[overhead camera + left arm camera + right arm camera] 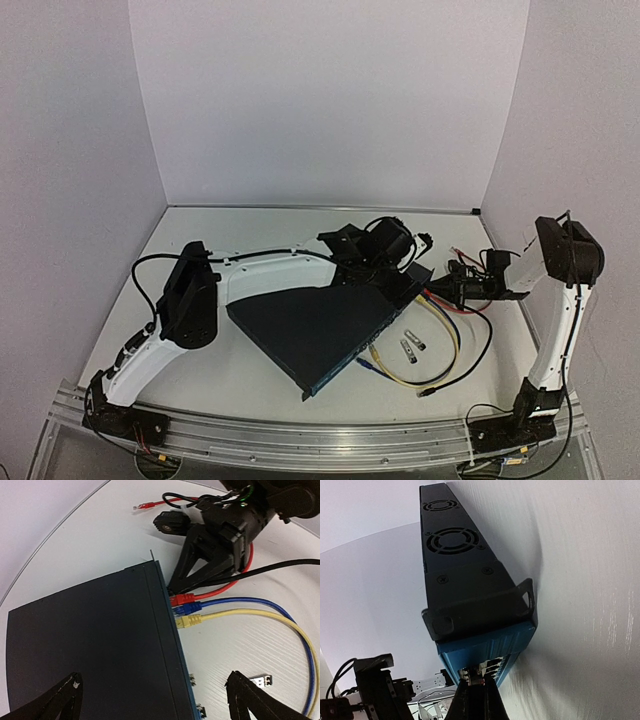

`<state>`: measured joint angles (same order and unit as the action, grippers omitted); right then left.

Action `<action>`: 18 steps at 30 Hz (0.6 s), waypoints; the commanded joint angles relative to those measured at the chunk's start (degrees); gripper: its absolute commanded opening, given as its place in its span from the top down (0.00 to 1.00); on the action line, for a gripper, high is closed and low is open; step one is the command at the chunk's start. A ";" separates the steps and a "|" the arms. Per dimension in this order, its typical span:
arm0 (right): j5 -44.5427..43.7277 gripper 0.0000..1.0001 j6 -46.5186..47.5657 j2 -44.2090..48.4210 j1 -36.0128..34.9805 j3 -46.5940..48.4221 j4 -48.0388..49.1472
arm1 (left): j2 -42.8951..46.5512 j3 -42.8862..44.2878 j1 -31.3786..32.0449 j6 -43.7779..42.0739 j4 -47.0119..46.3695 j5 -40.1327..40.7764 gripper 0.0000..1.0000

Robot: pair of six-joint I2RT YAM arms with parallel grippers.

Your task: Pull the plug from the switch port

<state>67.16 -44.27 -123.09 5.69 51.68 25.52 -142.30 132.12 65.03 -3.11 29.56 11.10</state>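
Switch lies diagonally at the centre of the surface, port face toward the right edge. 4 plugs sit at that face's far end: black plug, red plug, blue plug, yellow plug. Right tool is closed, its tips apparently pinching the black plug. Left tool is spread wide over the switch. Judgement: the switch is heavy and rigid. The plug is small, hard and probably latch-held, so grip its body, not the limp cable.

Cable loops beside switch ports
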 commanded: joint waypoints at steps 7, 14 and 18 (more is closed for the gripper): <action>-4.13 1.00 -4.52 -5.99 -2.58 -1.36 -1.35 | -8.70 5.16 -0.74 -0.46 -3.45 2.19 0.00; -4.35 1.00 -5.28 -7.80 -6.75 0.06 -1.27 | -9.89 4.27 -1.02 -1.02 -5.79 3.07 0.00; -4.37 1.00 -5.47 -8.15 -9.64 0.84 -1.28 | -10.29 3.59 -2.20 0.78 -5.57 5.38 0.00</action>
<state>65.01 -47.43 -125.17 2.77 54.12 30.77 -151.87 134.57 64.24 -3.52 25.55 13.82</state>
